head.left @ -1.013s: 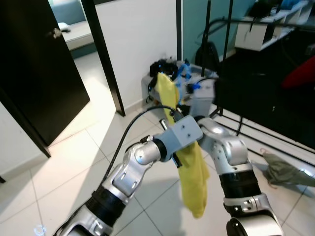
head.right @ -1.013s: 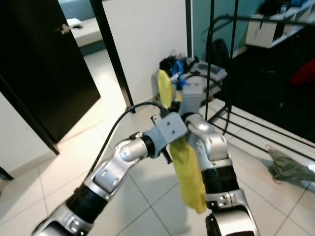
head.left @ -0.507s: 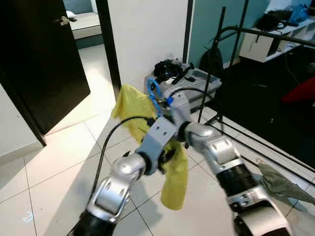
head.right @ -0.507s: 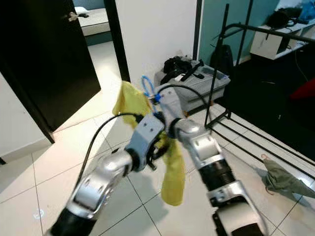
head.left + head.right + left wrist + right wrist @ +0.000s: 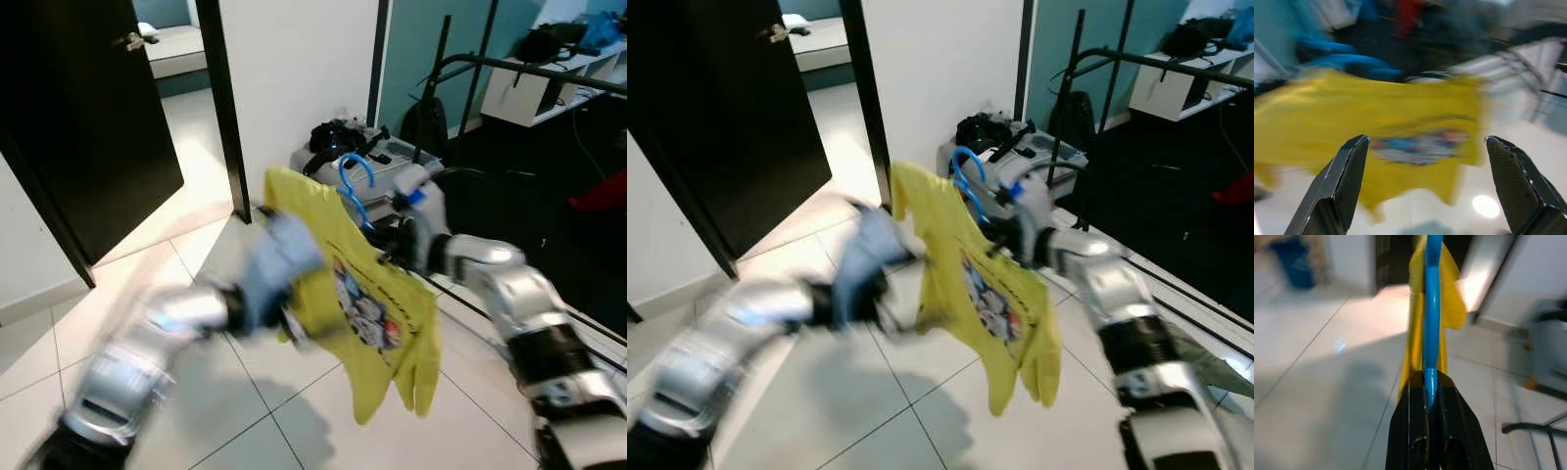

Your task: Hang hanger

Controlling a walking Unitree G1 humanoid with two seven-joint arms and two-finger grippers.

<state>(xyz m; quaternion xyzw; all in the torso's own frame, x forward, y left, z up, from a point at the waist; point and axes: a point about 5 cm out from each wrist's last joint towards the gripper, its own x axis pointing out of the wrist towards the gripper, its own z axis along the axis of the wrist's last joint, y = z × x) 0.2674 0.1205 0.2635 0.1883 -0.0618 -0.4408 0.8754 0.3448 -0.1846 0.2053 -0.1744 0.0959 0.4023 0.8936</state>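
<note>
Open white tiled floor (image 5: 225,392) lies left and ahead. To the right, a black metal clothes rack (image 5: 470,73) and a grey box piled with black cables (image 5: 377,162) against the white wall (image 5: 294,69) block passage.

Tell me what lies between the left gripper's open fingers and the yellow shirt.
Nothing: in the left wrist view the left gripper faces the yellow shirt across bare air, pale floor tile below.

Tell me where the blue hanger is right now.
The blue hanger is clamped in the right gripper, held up ahead of the robot with the yellow shirt draped on it, in front of the black clothes rack.
</note>
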